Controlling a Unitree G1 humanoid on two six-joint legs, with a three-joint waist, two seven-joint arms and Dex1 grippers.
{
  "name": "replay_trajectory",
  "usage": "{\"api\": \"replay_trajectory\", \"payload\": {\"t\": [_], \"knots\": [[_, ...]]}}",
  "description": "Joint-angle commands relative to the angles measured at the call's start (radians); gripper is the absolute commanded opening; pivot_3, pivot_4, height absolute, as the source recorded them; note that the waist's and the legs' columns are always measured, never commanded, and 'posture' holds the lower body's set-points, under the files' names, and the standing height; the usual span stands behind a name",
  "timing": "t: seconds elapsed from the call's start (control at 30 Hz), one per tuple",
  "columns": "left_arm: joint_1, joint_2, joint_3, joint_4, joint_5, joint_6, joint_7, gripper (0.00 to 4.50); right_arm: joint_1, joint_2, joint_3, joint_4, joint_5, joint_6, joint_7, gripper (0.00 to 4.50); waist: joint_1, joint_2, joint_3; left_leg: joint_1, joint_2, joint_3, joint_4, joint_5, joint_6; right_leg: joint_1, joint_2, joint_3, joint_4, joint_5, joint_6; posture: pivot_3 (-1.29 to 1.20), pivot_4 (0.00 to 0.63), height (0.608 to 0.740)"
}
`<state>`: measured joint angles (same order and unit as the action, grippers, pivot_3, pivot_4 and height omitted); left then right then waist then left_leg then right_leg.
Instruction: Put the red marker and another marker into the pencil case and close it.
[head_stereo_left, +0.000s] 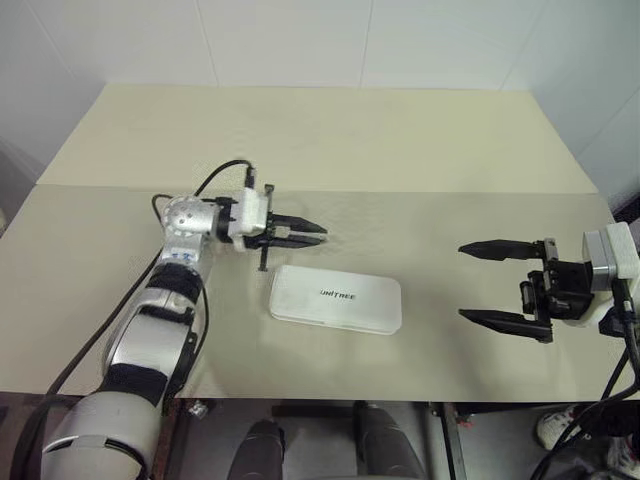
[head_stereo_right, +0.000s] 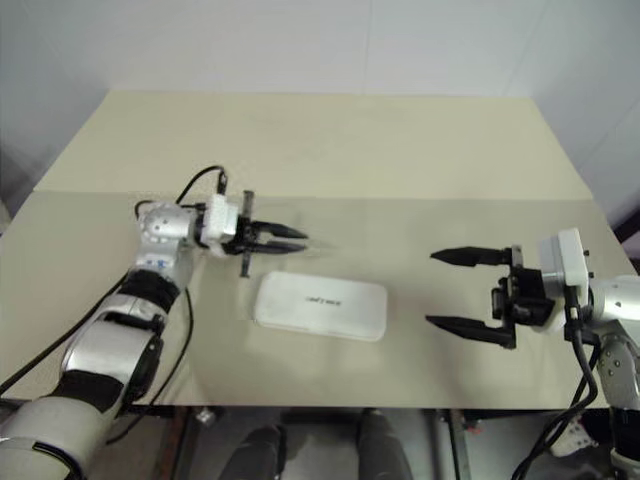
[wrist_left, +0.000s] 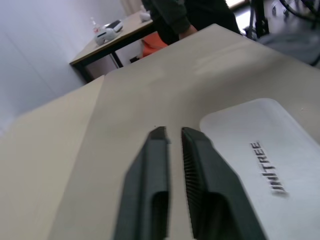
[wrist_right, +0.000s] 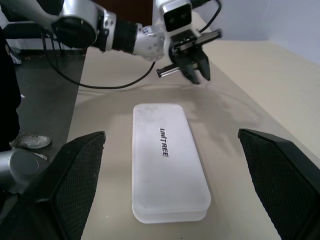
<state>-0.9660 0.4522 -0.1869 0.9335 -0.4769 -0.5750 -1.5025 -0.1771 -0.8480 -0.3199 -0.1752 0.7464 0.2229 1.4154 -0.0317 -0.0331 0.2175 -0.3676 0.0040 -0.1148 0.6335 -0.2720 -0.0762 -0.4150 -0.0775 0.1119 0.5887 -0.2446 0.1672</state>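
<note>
The white pencil case (head_stereo_left: 335, 298) lies flat on the table with its lid closed and its dark logo facing up. My left gripper (head_stereo_left: 318, 235) hovers just beyond the case's left end, pointing right. Its fingers (wrist_left: 200, 165) stand slightly apart with nothing between them, so it is nearly closed. My right gripper (head_stereo_left: 463, 281) hangs to the right of the case, pointing left towards it, wide open and empty. The case (wrist_right: 167, 165) lies between its two spread fingers (wrist_right: 80, 170) in the right wrist view. The red marker and the other marker are out of view.
The beige table (head_stereo_left: 300, 130) stretches back to a white wall, with a seam across its middle. Its front edge (head_stereo_left: 300, 393) runs close below the case. In the left wrist view a person in dark clothes (wrist_left: 190, 15) stands beyond the table, near a side table (wrist_left: 110, 40).
</note>
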Motion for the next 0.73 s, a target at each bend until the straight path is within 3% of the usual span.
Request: {"api": "replay_trajectory", "payload": {"t": [0.03,0.3,0.73], "knots": [[0.061,0.058,0.03,-0.151,-0.081,0.12,-0.112,1.86,-0.014,0.001,-0.005,-0.012,0.01,0.002,-0.001,4.5,0.002,0.0,0.0,0.0,0.0,0.0,0.0,0.0,0.0,0.0,0.0,0.0,0.0,0.0,0.0,0.0,0.15,0.74],[0.184,0.18,0.079,-0.332,-0.166,0.291,-0.112,4.47,-0.076,-0.027,-0.001,0.05,0.006,0.014,0.029,4.5,0.0,0.0,0.0,0.0,0.0,-0.001,0.001,0.0,0.0,0.001,0.0,0.0,0.0,-0.001,-0.001,0.0,0.15,0.74],[0.311,0.255,0.204,-0.468,-0.138,0.365,-0.054,4.47,-0.12,-0.001,0.042,0.081,-0.005,0.008,0.04,4.5,0.001,0.001,0.0,0.001,0.001,0.0,0.0,0.0,0.0,0.0,0.0,-0.002,0.0,-0.001,-0.002,0.0,0.15,0.74]]}}
